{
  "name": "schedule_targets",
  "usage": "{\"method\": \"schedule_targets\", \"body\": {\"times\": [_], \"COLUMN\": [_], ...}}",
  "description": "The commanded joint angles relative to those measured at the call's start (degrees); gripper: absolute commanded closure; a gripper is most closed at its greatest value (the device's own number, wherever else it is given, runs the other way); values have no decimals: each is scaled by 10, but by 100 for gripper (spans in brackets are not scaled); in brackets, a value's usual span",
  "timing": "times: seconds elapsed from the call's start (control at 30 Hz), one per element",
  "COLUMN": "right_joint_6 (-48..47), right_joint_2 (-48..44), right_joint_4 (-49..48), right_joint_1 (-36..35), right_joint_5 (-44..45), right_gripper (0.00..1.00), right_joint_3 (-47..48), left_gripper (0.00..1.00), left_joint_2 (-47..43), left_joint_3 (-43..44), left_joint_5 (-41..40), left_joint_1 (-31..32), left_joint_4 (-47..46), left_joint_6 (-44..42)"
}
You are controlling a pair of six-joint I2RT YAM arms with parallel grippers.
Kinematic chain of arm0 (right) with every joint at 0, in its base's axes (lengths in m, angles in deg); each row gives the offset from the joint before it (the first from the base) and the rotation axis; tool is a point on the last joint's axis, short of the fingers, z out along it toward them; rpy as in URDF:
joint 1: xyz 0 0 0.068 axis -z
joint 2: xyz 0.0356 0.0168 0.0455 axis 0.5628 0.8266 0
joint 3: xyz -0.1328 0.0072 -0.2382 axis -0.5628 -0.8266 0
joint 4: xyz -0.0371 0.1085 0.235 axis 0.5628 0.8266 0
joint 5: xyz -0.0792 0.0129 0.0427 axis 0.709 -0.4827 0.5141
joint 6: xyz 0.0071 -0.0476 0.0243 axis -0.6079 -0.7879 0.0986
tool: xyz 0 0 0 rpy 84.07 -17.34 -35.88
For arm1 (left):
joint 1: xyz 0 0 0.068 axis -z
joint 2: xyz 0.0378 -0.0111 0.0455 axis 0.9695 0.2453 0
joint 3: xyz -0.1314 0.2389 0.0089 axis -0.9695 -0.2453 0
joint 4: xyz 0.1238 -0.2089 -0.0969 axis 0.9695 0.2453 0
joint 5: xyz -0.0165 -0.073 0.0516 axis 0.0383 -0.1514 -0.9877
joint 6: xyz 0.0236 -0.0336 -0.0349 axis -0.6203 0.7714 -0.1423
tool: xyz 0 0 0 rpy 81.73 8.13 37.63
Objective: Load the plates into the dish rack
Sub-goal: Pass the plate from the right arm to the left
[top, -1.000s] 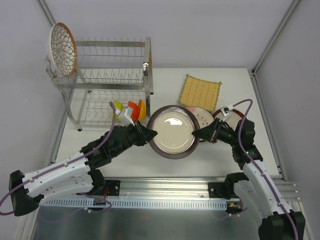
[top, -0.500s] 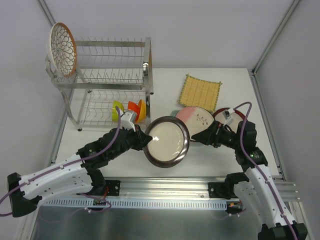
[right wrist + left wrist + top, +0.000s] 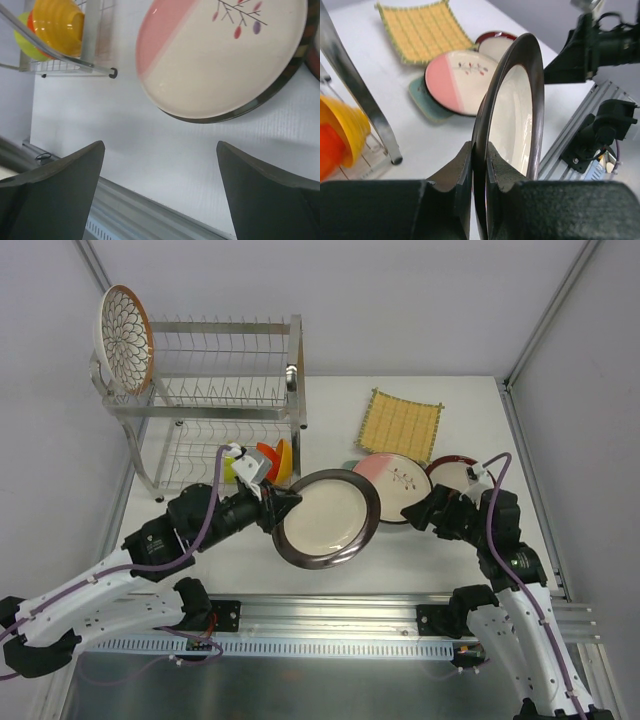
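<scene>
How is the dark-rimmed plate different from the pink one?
The dark-rimmed plate is plain cream, held tilted by the left gripper; the pink plate is half pink, half white with a twig pattern, lying flat on a teal dish. Both are round.

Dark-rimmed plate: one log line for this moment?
left gripper: shut on dark-rimmed plate, held tilted | right gripper: open, empty, near pink-and-white plate | dish rack: petal-pattern plate on top tier
</scene>
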Motion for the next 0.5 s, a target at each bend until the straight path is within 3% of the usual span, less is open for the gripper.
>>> {"method": "schedule_targets", "body": {"times": [0.0,0.47], "right_joint_6": [-19,-15], "right_joint_2": [3,41], "right_joint_4": [17,-20], "right_joint_1": [-3,-2], "right_joint_5": [54,40], "right_gripper": [1,0], "right_joint_3": [6,-19], "left_gripper": [100,100], "left_joint_2": [-2,134], "left_joint_3": [96,362], "left_joint_5": [34,32], "left_joint_1": [3,3], "left_joint_4": [-123,-121], "left_joint_6": [-68,-265]}}
